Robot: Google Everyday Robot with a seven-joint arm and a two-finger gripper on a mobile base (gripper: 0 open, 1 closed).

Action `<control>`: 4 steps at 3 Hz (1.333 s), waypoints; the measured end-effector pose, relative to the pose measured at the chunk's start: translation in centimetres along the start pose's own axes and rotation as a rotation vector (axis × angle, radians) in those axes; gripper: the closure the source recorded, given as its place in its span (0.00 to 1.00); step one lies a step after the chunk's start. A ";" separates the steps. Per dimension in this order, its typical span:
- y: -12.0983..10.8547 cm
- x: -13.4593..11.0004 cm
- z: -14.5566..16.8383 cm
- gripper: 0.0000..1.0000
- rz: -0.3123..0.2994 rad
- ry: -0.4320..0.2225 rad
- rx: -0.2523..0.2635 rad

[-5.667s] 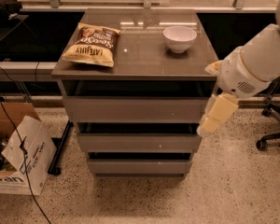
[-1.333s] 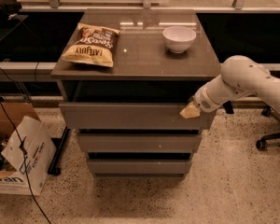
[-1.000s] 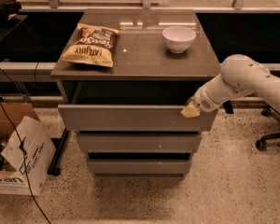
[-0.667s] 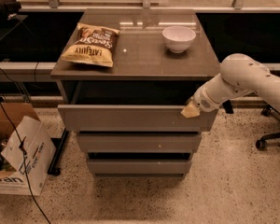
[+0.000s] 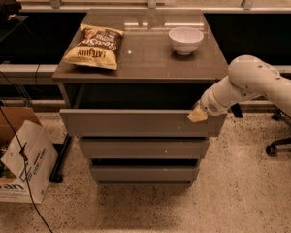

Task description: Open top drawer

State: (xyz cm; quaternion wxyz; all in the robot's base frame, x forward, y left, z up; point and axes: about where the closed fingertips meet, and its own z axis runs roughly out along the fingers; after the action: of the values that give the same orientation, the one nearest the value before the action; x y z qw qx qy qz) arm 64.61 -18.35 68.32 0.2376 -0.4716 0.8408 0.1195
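The top drawer (image 5: 136, 123) is the widest of three in the grey-brown cabinet. It stands pulled out a little, its flat front forward of the two drawer fronts below, with a dark gap showing under the cabinet top. My gripper (image 5: 198, 114) is at the upper right edge of the drawer front, its pale tip hooked over the top rim. The white arm reaches in from the right.
A chip bag (image 5: 94, 46) and a white bowl (image 5: 185, 39) sit on the cabinet top (image 5: 145, 62). A cardboard box (image 5: 17, 159) and cables lie on the floor at left. An office chair base (image 5: 281, 142) stands at right.
Since 5.7 s ago my gripper has moved down to the drawer's right top edge and the drawer has come out a little. Over the last second hardly anything has moved.
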 end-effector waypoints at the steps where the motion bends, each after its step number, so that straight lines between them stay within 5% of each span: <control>1: 0.2 -0.3 -0.2 0.17 -0.024 0.000 0.017; 2: 0.6 -0.5 -0.1 0.00 -0.049 0.001 0.020; 4: 1.4 0.4 1.2 0.00 -0.026 -0.011 -0.027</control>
State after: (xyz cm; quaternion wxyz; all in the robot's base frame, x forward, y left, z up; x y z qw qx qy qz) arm 63.58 -17.42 67.01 0.2373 -0.4848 0.8317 0.1302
